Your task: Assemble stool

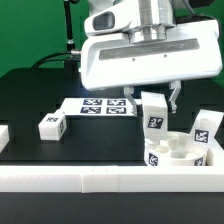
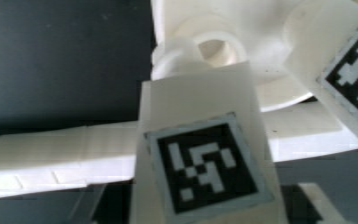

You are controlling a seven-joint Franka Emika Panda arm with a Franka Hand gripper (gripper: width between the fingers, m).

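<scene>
The round white seat disc [image 1: 175,150] lies by the front rail at the exterior view's right. One white tagged leg [image 1: 205,130] stands upright on it. My gripper [image 1: 158,103] is shut on a second tagged leg [image 1: 153,117] and holds it just above the seat's left part, slightly tilted. In the wrist view this held leg [image 2: 202,160] fills the middle between my fingers [image 2: 112,203], with the seat [image 2: 247,40] and its socket hole beyond, and the standing leg [image 2: 350,65] beside it. A third leg [image 1: 50,125] lies loose at the left.
The marker board [image 1: 105,105] lies flat behind the held leg. A long white rail [image 1: 100,178] runs along the front edge, also showing in the wrist view [image 2: 60,160]. A short white rail end [image 1: 4,135] sits at the far left.
</scene>
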